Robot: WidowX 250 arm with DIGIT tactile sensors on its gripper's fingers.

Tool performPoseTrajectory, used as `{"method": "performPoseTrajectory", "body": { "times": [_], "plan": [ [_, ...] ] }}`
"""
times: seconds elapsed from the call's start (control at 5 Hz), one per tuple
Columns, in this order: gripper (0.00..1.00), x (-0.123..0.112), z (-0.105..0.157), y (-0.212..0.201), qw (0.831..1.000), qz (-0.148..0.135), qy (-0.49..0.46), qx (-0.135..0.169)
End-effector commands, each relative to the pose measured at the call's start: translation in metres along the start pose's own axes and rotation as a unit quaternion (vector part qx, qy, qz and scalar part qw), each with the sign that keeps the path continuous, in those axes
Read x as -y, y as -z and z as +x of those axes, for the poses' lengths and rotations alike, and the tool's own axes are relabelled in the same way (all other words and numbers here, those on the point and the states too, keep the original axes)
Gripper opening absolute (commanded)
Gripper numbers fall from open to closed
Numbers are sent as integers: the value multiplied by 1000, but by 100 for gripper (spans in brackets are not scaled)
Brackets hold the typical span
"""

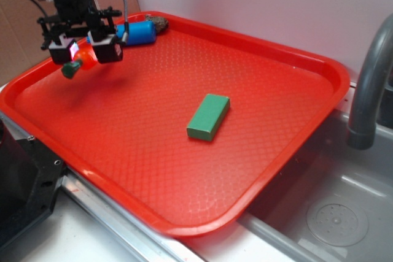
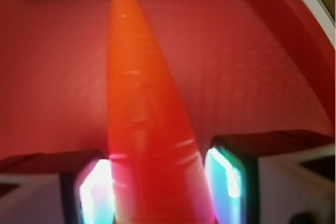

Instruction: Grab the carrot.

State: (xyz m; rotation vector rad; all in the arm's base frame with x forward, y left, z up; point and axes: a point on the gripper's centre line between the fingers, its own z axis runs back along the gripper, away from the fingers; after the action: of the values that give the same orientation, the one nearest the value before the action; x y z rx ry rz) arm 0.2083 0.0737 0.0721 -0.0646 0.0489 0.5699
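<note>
a large red plastic tray (image 1: pixel 264 170) with a fine diamond-textured floor spreads out below and away from the black robot gripper (image 1: pixel 85 51), which hangs over the tray's far left corner; no brand, label or writing can be read on anything here. a grey curved faucet (image 1: pixel 368 84) stands well apart from the gripper, past the tray's right rim, over a grey sink basin (image 1: pixel 338 213). a green rectangular block (image 1: pixel 209 116) lies flat on the tray floor, well away from the gripper toward the middle. a blue bottle-shaped toy (image 1: pixel 138 32) lies on its side just beyond the gripper, by the tray's back rim. the gripper's two pads (image 2: pixel 97 192) are closed narrowly on the small orange tapered plastic carrot (image 2: pixel 142 114), pressing its thick part from either side. the carrot's long axis runs across the gap between the pads, its pointed tip reaching toward the blue toy and its dark green stub (image 1: pixel 70 70) sticking out on the near side. its skin is smooth and glossy with faint ridges.
</note>
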Motion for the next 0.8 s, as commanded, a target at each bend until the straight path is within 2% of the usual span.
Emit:
{"method": "performPoseTrajectory", "body": {
  "times": [0.0, 0.2, 0.6],
  "plan": [
    [0, 50, -29, -90, 983, -15, 180, 27],
    [0, 72, -55, -110, 973, -20, 226, 29],
    [0, 92, -107, -132, 954, -6, 292, 64]
  ]
}}
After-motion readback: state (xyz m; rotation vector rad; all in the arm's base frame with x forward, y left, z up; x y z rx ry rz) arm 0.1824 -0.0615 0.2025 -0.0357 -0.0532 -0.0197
